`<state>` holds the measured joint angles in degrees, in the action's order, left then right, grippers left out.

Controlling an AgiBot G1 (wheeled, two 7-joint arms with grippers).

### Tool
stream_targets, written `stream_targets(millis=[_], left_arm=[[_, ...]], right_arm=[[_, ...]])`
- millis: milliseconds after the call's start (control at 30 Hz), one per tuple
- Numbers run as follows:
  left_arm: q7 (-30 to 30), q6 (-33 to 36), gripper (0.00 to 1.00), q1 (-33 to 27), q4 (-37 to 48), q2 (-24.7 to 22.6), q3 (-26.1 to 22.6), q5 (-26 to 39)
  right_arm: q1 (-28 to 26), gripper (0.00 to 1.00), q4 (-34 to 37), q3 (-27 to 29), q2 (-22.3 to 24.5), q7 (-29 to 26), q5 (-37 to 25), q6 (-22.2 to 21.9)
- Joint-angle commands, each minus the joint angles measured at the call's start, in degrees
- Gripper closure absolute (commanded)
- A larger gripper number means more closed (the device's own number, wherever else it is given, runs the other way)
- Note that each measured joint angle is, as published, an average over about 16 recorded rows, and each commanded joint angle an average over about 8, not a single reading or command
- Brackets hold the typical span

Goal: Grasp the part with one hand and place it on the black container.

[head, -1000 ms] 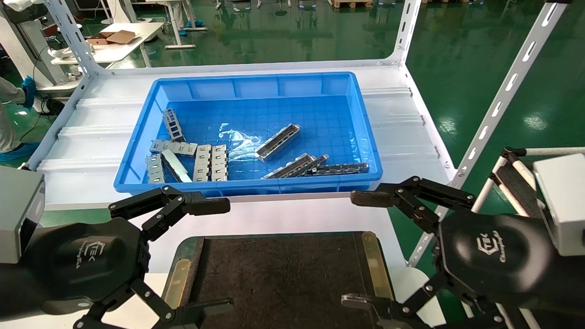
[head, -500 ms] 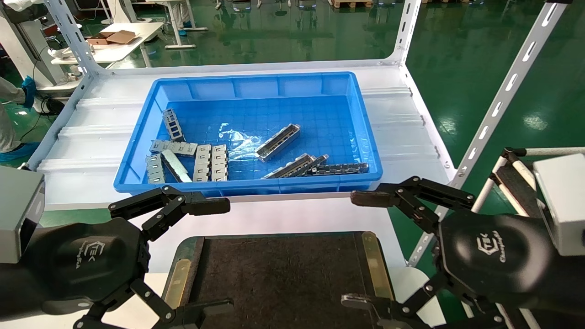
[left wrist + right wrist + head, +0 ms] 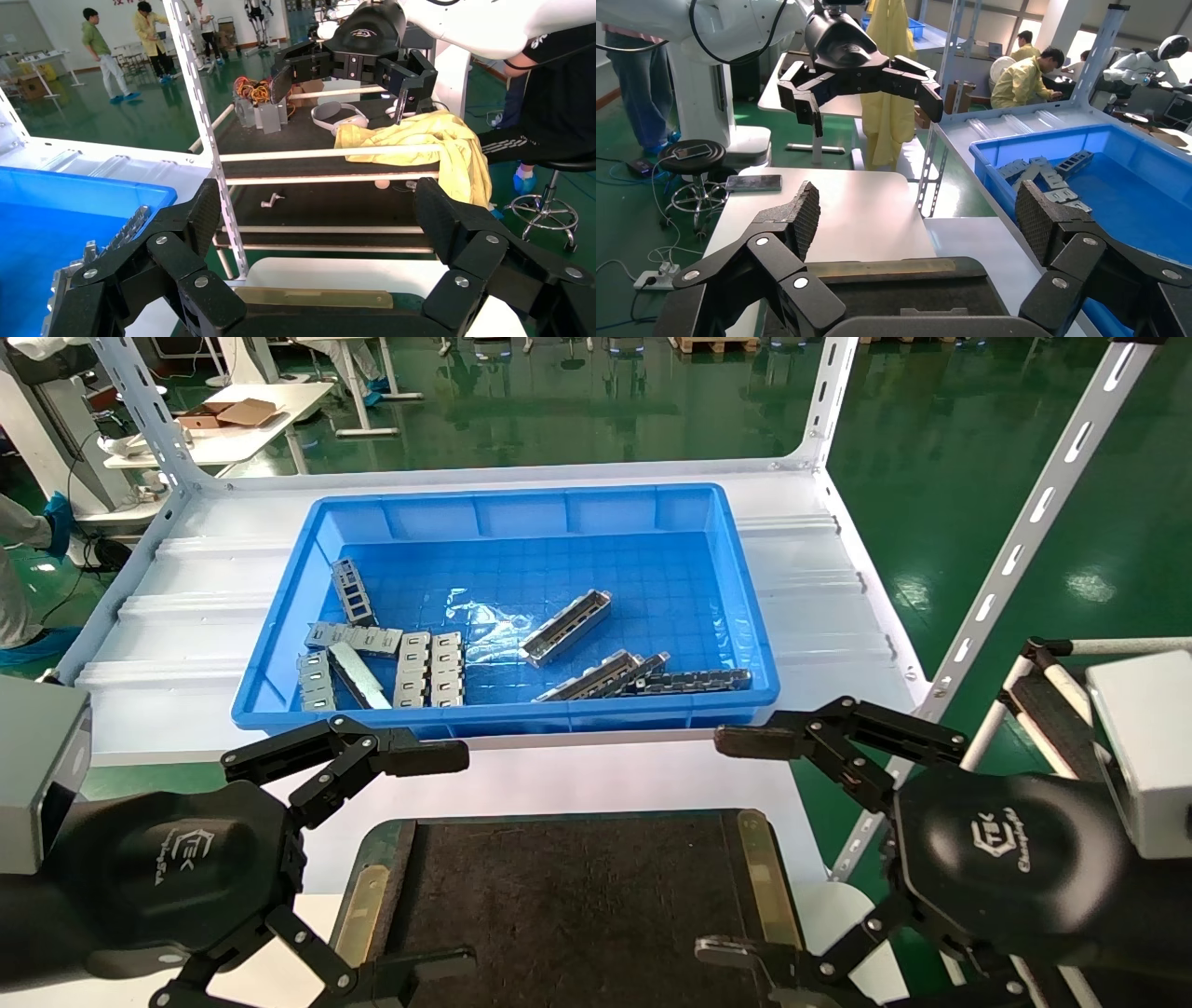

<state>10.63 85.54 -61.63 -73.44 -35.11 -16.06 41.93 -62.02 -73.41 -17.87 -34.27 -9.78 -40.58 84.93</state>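
The left hand (image 3: pixel 438 859), a black multi-finger linkage gripper, hangs over the near left edge of the black container (image 3: pixel 577 896), its fingers spread wide and holding nothing. The right hand (image 3: pixel 740 845), the same black linkage gripper, hangs over the container's near right edge, likewise wide open and empty. Between the two lies the black container itself, a wide flat black rectangular tray with a rough felt-like surface and brass-coloured strips along its left and right edges, resting on a white table at the near side.

Beyond it, on the white metal shelf (image 3: pixel 838 607), stands a deep blue plastic bin (image 3: pixel 521 509). The part (image 3: pixel 565 628), a slim silver-grey metal channel bar, lies slantwise near the middle of the bin floor, well apart from both hands. More such bars and a dark chain-like strip (image 3: pixel 694 681) lie along the bin's near right wall. Short flat grey windowed plates (image 3: pixel 372 658) are gathered toward its near left corner.
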Motion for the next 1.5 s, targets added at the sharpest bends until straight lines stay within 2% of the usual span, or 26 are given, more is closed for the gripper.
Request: stream_targets(millis=[33,400,800,1100,1500], left_arm=[[0.0,0.0,0.00,0.0,0.0,0.0,0.0,0.0],[-1.0,-2.9,0.00,-1.7,1.3,-2.1,-0.4,2.2],[-1.5,-11.5,0.00,-8.3,7.1,-10.0,-4.3,11.7],[-4.6,-17.3,0.00,-15.1,18.9,-18.6,-8.3,20.0],[-11.4,-27.6,0.00,-23.4,40.4,-30.8,-11.6,28.0]], right_arm=[[0.0,0.00,0.0,0.0,0.0,0.0,0.0,0.0],[0.0,0.00,0.0,0.0,0.0,0.0,0.0,0.0],[0.0,0.00,0.0,-0.1,0.0,0.0,0.0,0.0],[0.0,0.00,0.0,-0.1,0.0,0.0,0.0,0.0],[0.0,0.00,0.0,-0.1,0.0,0.1,0.1,0.0]])
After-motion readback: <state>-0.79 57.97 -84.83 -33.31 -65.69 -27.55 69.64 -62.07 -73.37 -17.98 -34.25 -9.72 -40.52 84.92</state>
